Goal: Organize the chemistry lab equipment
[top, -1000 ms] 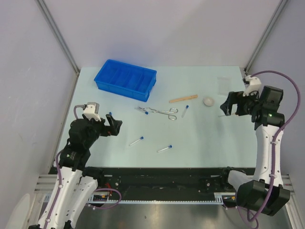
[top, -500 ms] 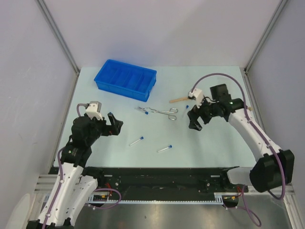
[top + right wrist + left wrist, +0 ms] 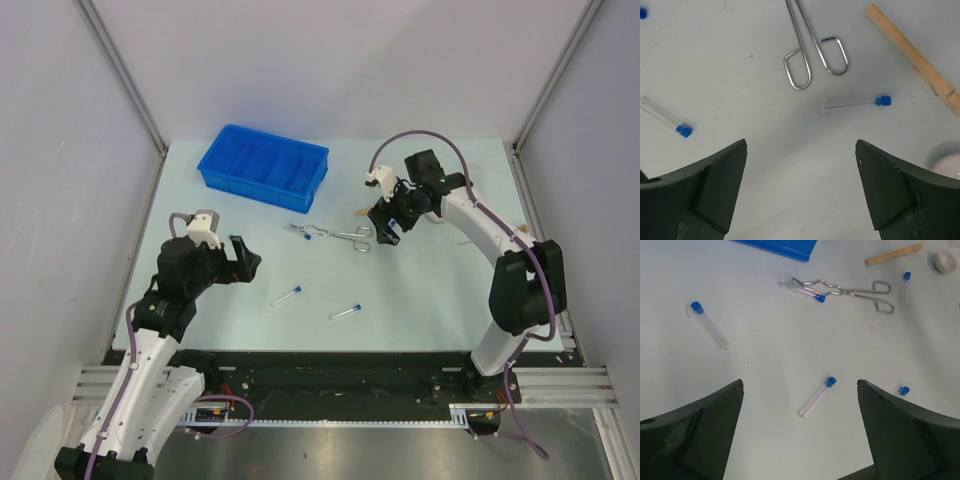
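Right pincer (image 3: 386, 230) released over a blue-capped tube (image 3: 856, 104) beside the tongs (image 3: 812, 50), left pincer (image 3: 243, 258) released, empty, near the left edge of the tabletop (image 3: 450, 290)

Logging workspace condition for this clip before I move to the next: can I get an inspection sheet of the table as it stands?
Surface: pale table, no spills seen.
Job's things: five blue-capped tubes scattered, one lying against the tongs; wooden stick and white dish beyond them; rack not made out.
Clutter: blue bin at the far left of the table.
Tools: left tool open, empty; right tool open, empty, near the tongs' handles.
Cables: purple cables looped along both arms, none lying among the items.
Surroundings: grey walls, metal frame posts.
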Motion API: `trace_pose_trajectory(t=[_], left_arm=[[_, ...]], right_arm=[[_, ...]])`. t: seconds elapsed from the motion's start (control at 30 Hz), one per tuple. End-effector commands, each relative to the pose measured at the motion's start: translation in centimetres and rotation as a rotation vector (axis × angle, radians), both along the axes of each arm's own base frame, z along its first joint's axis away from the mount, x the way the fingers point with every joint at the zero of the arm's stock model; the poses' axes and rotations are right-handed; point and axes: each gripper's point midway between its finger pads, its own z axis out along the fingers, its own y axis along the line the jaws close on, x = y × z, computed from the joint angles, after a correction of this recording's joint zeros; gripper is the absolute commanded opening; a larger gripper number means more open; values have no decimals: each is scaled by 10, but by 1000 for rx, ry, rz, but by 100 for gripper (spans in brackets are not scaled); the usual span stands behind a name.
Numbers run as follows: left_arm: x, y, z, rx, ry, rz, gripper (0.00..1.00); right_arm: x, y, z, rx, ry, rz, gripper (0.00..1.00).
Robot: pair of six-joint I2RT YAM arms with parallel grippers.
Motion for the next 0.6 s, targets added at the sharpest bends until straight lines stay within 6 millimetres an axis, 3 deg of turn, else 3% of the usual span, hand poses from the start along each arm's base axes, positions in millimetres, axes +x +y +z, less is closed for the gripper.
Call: trace_pose_trajectory(t=[0.0, 0.03, 0.2, 0.23, 0.27, 0.33, 0.37, 0.4, 0.5, 0.57], left_arm=[[2, -6, 9, 4, -30, -46, 100], [2, -7, 9, 3, -28, -47, 100], [2, -7, 6, 6, -21, -50, 100], [2, -7, 7, 6, -25, -48, 100], [2, -7, 7, 6, -23, -48, 100], [2, -6, 6, 8, -19, -45, 100], [3, -6, 5, 11, -13, -46, 100], [3, -6, 3, 13, -7, -45, 100], [4, -4, 1, 17, -3, -35, 100], [5, -4, -2, 21, 10, -32, 100]], right_arm=[[26, 3, -1, -34, -48, 80, 93], [34, 4, 4, -44, -76, 111, 90], [60, -8, -15, -174, -125, 322, 77], [68, -11, -30, -200, -126, 387, 76], [80, -9, -23, -206, -159, 406, 75], [93, -17, -44, -253, -147, 458, 73], [112, -23, -56, -301, -152, 469, 72], [123, -24, -52, -319, -176, 468, 70], [139, -31, -69, -327, -161, 464, 68], [152, -36, -67, -326, -184, 450, 67]])
